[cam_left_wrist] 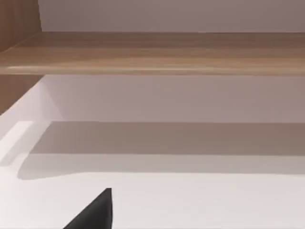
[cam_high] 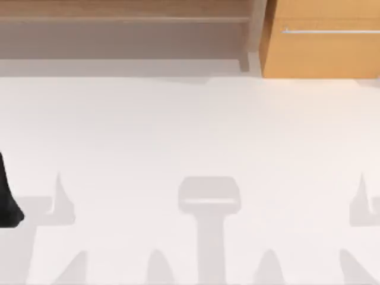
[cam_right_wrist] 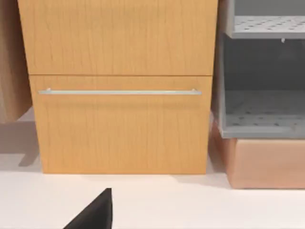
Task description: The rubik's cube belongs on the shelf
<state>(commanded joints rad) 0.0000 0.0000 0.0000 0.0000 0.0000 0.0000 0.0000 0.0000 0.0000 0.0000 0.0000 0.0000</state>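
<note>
Shelf (cam_high: 119, 21), long and light brown, runs along the far edge of the white table (cam_high: 190, 130), from the left side to past the middle. Its upright post (cam_high: 256, 29) ends it on the right. In the left wrist view, its flat board (cam_left_wrist: 157, 52) stands over bare white table with shade beneath.

An orange-wood cabinet (cam_high: 320, 38) stands just beside the post, at the far right, with a thin metal bar handle (cam_high: 329, 31) across its front. In the right wrist view, a grey perforated rack (cam_right_wrist: 262, 76) sits on a tan box (cam_right_wrist: 267, 162) just beside the cabinet.

I cannot tell where the rubik's cube is.

The left arm (cam_high: 9, 199) pokes in at the table's left edge. The left gripper (cam_left_wrist: 93, 214) faces the shelf and the right gripper (cam_right_wrist: 93, 214) faces the cabinet. I cannot tell whether either is released or clenched.
</note>
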